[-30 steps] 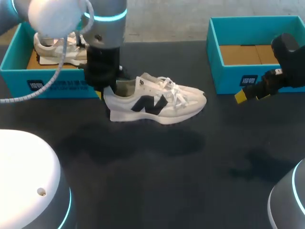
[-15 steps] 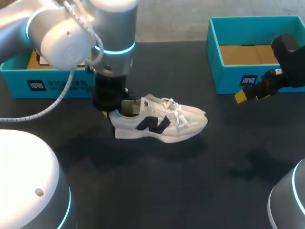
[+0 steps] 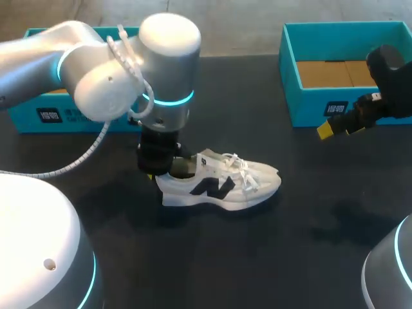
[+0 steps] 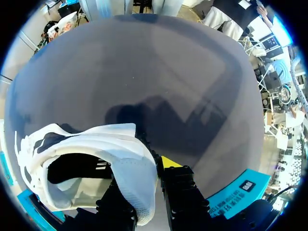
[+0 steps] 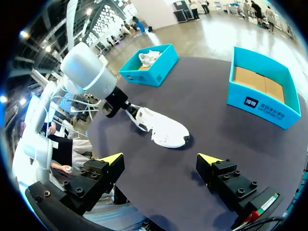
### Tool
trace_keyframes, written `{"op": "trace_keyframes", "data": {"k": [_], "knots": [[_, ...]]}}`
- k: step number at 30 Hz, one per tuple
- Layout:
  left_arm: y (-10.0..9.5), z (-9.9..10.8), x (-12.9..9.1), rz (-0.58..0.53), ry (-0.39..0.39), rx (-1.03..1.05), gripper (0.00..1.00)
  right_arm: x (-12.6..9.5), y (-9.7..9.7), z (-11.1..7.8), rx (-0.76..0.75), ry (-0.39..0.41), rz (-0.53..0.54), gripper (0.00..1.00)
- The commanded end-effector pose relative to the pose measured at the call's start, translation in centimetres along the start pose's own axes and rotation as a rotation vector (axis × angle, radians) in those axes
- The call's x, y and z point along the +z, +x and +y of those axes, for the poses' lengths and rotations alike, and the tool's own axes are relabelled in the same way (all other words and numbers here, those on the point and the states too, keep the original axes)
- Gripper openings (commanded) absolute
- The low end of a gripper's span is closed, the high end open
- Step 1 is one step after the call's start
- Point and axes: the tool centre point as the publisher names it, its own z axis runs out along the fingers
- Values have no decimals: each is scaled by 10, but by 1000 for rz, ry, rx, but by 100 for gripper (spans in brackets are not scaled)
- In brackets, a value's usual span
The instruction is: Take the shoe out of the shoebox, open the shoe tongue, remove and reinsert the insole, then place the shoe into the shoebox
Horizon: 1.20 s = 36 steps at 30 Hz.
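Judged step: setting down the shoe just taken out, ahead of opening the tongue.

Far left, teal left shoebox (image 3: 38,114), partly behind the left arm. Just right of it, left gripper (image 4: 147,195) clamped on the heel collar of the white sneaker (image 3: 225,183), one finger inside the opening, one outside. Sneaker near mid-table (image 3: 257,257), toe toward the right, well apart from both boxes; sole contact with the tabletop not clear.

To do it well:
- Lower until the whole sole sits flat, then release; avoid dropping from a tilt.
- Open the heel pinch once the shoe is down, while the other arm stays still.
- Leave laces and tongue facing up and unobstructed.

Further right, right shoebox (image 3: 309,103), cardboard floor bare. Far right, right gripper (image 5: 161,166) spread wide, holding nothing, hanging before that box.

Counts:
- shoeboxes: two
- sneakers: two; second sneaker (image 5: 149,57) inside the left shoebox, seen from the right wrist only
- grippers: two
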Motion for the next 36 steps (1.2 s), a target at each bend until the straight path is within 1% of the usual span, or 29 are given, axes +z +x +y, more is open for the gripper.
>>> {"op": "trace_keyframes", "data": {"k": [1,8,10,19,21,22,23,28,31,36], "knots": [[-9,4,14,10,2,-6,0,2,0,2,1,4,0,100],[-11,4,25,11,-11,-8,0,2,0,2,1,4,0,100],[-11,5,28,8,-29,-11,0,2,0,2,1,4,0,100],[-13,6,37,18,-26,-7,0,2,0,2,1,4,0,100],[-13,6,38,21,-25,-9,30,2,0,2,1,4,0,100],[-12,6,37,21,-23,-10,68,2,0,2,1,4,0,100],[-12,6,35,20,-21,-12,100,2,0,2,1,4,0,100],[-9,2,20,-2,-18,-5,100,2,0,2,1,4,0,100],[-7,0,6,-35,-13,-6,100,2,0,2,1,4,0,100],[-4,-4,-16,-76,-32,-24,100,2,0,2,1,4,0,100]]}}
